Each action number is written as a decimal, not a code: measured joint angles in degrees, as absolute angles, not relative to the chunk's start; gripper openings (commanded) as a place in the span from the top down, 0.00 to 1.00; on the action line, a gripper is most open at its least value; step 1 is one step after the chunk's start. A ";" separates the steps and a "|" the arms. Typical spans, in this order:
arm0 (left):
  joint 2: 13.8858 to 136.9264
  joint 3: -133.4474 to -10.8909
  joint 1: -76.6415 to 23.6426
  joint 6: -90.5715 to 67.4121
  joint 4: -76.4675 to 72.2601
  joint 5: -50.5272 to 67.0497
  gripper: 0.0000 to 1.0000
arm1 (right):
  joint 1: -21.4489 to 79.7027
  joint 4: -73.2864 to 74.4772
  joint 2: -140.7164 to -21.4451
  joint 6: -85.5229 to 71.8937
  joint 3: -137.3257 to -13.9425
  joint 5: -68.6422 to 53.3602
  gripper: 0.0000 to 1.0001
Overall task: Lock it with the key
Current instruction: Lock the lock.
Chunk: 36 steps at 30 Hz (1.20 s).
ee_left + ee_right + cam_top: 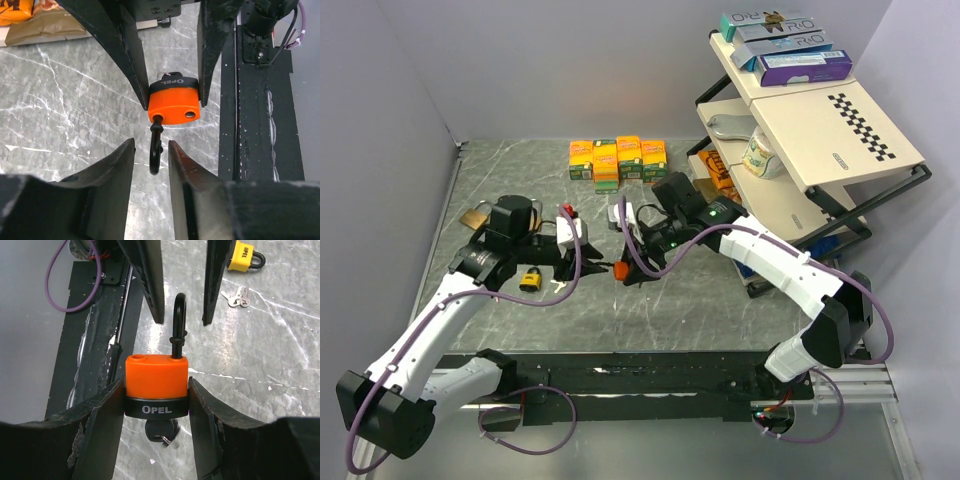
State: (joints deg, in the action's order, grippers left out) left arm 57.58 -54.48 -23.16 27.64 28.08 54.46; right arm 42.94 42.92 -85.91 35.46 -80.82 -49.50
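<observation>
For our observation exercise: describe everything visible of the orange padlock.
The orange padlock has a glossy body with a black band lettered OPEL. Its black shackle is open: one leg seated, the other hole empty. A key sits in its keyhole. The right gripper clamps its sides; the left gripper straddles the shackle without touching.

Overhead view looks down; opposed close wrist views share padlock (156, 377).

Key (161, 433) mostly behind padlock (156, 376)
</observation>
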 measured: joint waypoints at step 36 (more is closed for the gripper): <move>58.81 -60.31 -23.59 1.72 18.26 57.28 0.99 | 35.09 35.22 -75.20 30.17 -76.71 -55.83 0.11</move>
